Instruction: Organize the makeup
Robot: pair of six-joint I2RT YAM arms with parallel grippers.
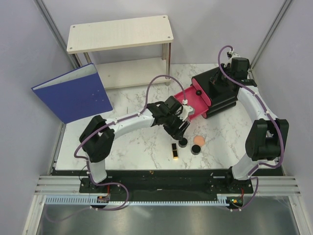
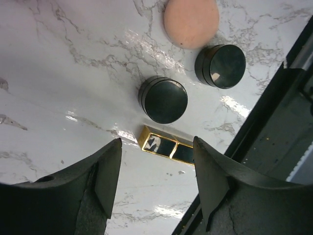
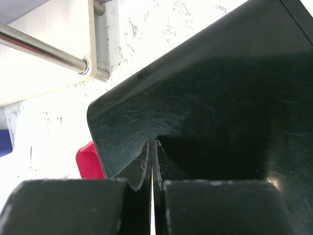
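Your left fingers (image 2: pixel 105 188) hang spread and empty over the lipstick (image 2: pixel 166 147) on the tabletop (image 2: pixel 58 73); right fingers (image 3: pixel 139 169) are pressed shut. Turn to straddle its long sides before closing.

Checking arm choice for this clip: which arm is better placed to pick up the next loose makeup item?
Left. The left gripper, open, hangs over the lipstick and a black jar; the right gripper is shut at the organizer box, away from them.
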